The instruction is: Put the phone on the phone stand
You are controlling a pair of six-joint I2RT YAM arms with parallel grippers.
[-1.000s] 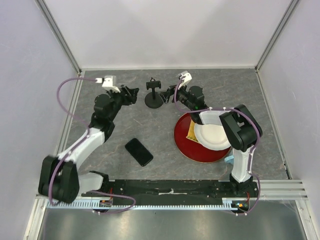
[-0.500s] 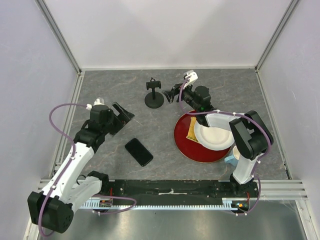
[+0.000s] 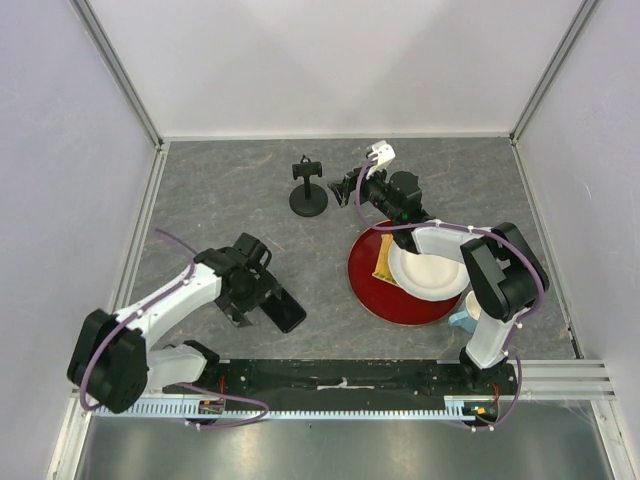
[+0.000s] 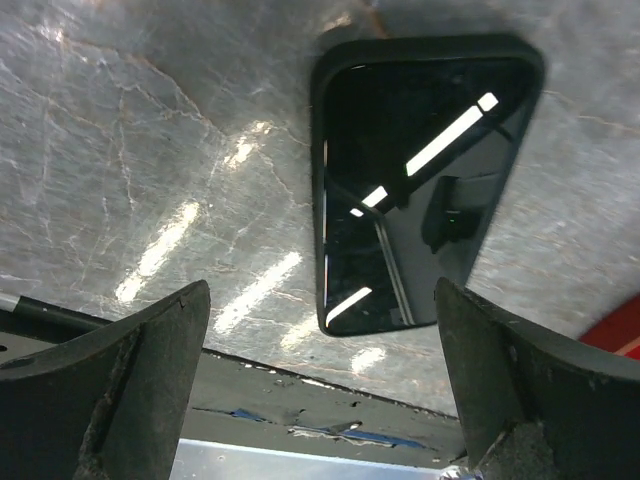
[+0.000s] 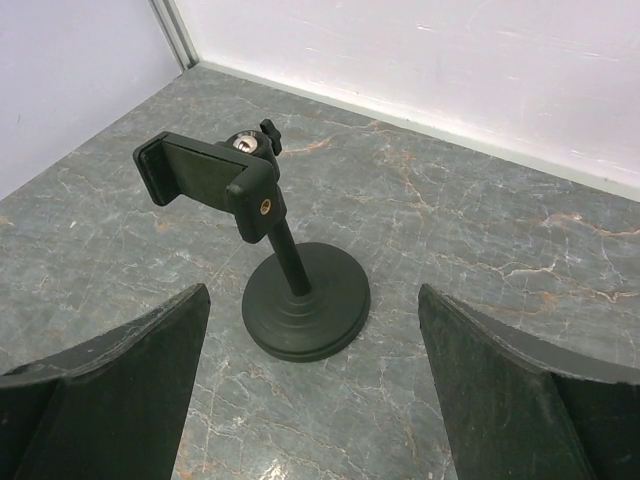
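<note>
- Top external view gives me the whole grey worktop [image 3: 200, 200]: my left arm is bent low toward the near edge, left of the middle, and my right arm reaches toward the far edge.
- The red plate [image 3: 362, 290], with the white plate [image 3: 432, 275] on it, sits toward the near right corner, well apart from the phone; I judge it no obstacle to the lift.
- The phone [image 4: 420, 190] lies flat and face up close to the near edge, left of the middle, with neither finger on it as far as I can tell. Its long sides run roughly along my reach, so closing across the short width looks right.
- The phone stand [image 5: 300, 310] is upright near the middle of the far edge, its clamp head [image 5: 205, 185] empty.
- My left gripper [image 4: 320, 340] hangs over the phone with jaws spread wide and nothing in them. The phone sits off toward the finger on the right of the left wrist view, so I would shift that way until both long edges fall inside the gap, then come down.
- My right gripper [image 5: 310, 400] faces the stand, likewise spread and empty; I judge it placed to steady the base.
- The risk is the thin edge on hard stone: I would press fingertips flat to the surface and squeeze slowly, lest the glossy body skid.
</note>
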